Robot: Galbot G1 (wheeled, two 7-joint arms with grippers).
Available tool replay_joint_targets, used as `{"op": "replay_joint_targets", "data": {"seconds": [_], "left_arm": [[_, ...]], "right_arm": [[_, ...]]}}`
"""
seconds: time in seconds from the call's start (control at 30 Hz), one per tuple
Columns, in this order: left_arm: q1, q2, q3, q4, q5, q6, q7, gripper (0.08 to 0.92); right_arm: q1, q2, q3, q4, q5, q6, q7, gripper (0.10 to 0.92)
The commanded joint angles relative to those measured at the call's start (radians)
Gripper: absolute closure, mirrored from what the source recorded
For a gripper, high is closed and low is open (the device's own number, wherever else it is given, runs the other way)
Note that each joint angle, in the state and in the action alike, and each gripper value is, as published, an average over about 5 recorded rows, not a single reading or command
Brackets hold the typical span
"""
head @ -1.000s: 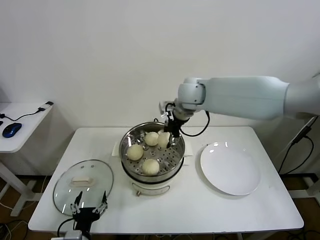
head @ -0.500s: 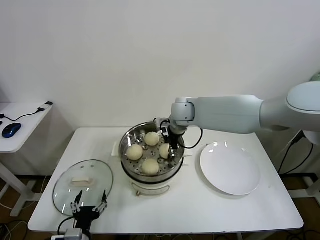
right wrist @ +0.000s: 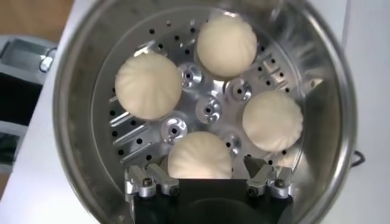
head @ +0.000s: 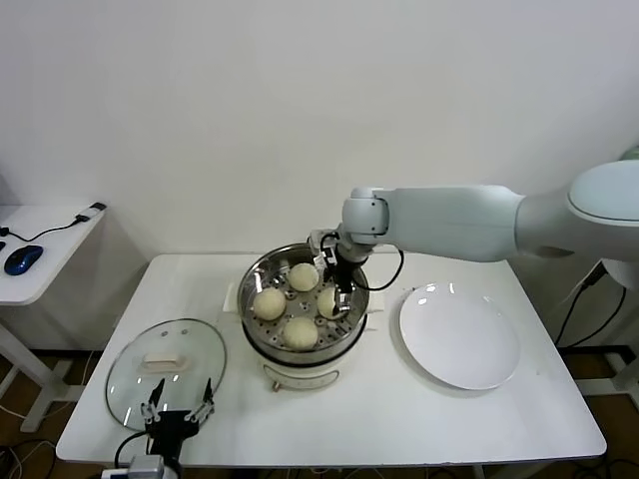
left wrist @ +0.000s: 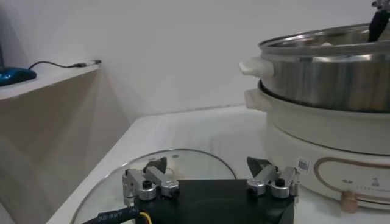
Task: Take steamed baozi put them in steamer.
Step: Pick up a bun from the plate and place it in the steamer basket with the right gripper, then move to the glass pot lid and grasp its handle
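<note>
Steamed baozi (right wrist: 200, 155), four in all, sit on the perforated tray inside the steamer (head: 304, 301), spaced around the tray's centre and not touching one another. The right gripper (right wrist: 207, 177) hangs just over the bun on the steamer's right side, its fingers (right wrist: 149, 180) spread apart with that bun lying between and below them on the tray, released rather than gripped. In the head view the same gripper (head: 340, 293) reaches down over the steamer's right inner edge, its white arm stretching in from the right. The other three buns lie at the far side (head: 303, 276), the left side (head: 268, 303) and the near side (head: 300, 332) of the tray.

The steamer is a shiny steel pot on a white electric base, standing at the middle of the white table (head: 379, 399). A flat white plate (head: 459, 336) lies just to its right, bare. A round glass lid (head: 166, 359) with a white handle lies flat on the table to the steamer's left. The left gripper (left wrist: 209, 182) is parked low at the table's near left edge, beside the lid, its fingers spread and holding nothing.
</note>
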Motion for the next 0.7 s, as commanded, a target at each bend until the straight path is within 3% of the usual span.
{"op": "replay_joint_targets", "data": {"seconds": [0.03,0.17,0.3,0.5,0.7], "left_arm": [[0.000,0.000,0.000,-0.002,0.001,0.000,0.000,0.177],[0.006,0.000,0.003,-0.009,-0.001,0.008,-0.001,0.177],[0.014,0.000,0.010,-0.022,-0.023,0.008,-0.004,0.177],[0.009,0.003,0.010,-0.037,-0.043,-0.009,-0.024,0.177],[-0.012,0.022,-0.010,-0.053,-0.057,-0.019,-0.023,0.177]], "right_arm": [[0.038,-0.099,0.122,-0.023,0.143,0.106,-0.079,0.202],[-0.101,-0.202,0.416,-0.031,0.209,0.103,0.151,0.203],[-0.274,-0.266,0.749,-0.042,0.111,0.117,0.437,0.203],[-0.441,-0.433,1.003,0.063,0.020,0.111,0.606,0.203],[-0.789,-0.616,1.299,0.183,-0.051,0.120,0.784,0.203]]}}
